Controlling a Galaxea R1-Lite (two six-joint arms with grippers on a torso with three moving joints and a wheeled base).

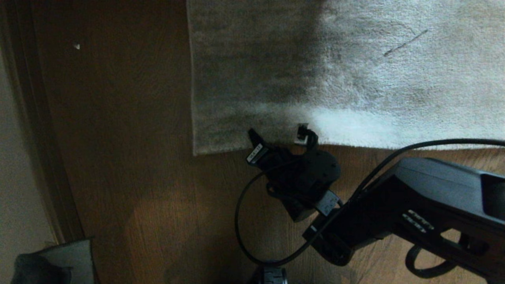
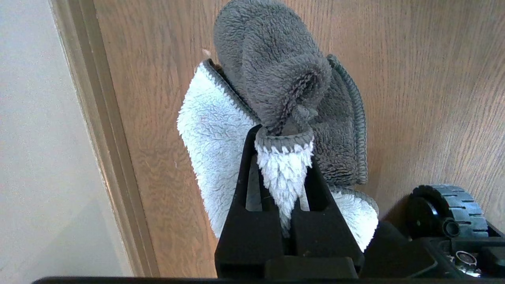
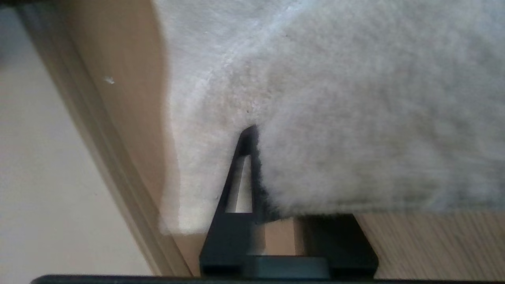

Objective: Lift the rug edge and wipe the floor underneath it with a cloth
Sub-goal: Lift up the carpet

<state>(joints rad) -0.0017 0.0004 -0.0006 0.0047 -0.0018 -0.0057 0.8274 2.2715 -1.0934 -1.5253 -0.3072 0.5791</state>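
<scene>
The light grey plush rug lies on the brown wood-grain floor, and the rug edge runs across the middle of the head view. My right gripper is at that hem, close to the rug's near left corner. In the right wrist view it is shut on the rug edge: one finger lies on the pile, the other is hidden under the bunched hem. My left gripper hangs low at my left, shut on the cloth, a fluffy grey and pale blue rag above bare floor.
A wooden skirting board and pale wall run along the left. A small white speck lies on the floor. A black cable loops from my right arm. My base wheel sits beside the cloth.
</scene>
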